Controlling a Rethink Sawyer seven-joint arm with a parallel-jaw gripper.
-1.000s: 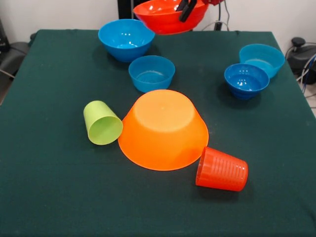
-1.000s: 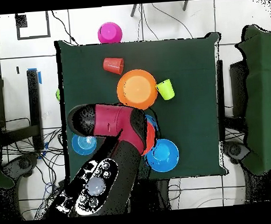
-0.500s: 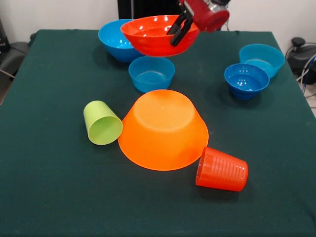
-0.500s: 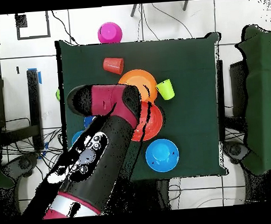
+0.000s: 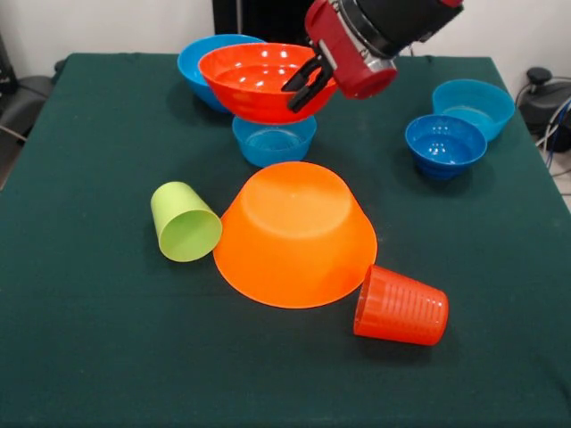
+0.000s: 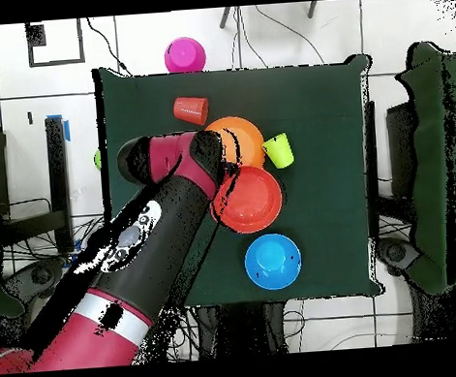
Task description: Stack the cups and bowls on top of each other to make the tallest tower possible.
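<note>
Dark green cloth covers the surface (image 5: pixel 80 357), where the large light-orange glossy plastic bowl (image 5: pixel 295 234) sits upside down at the middle, with the smooth lime-green plastic tumbler (image 5: pixel 184 222) on its side touching one flank and the ribbed orange plastic tumbler (image 5: pixel 401 307) on its side touching the other. Above the far half, the red and black arm's pincer (image 5: pixel 304 83) is clenched on the rim of the medium red-orange glossy bowl (image 5: pixel 259 80), held upright in the air over a small blue plastic bowl (image 5: pixel 273 143) and in front of the medium blue bowl (image 5: pixel 201 59). Two more small blue bowls, one darker (image 5: pixel 445 145) and one lighter (image 5: pixel 474 107), stand touching near the far corner, and overhead a pink bowl (image 6: pixel 184 56) lies just off the surface's edge.
</note>
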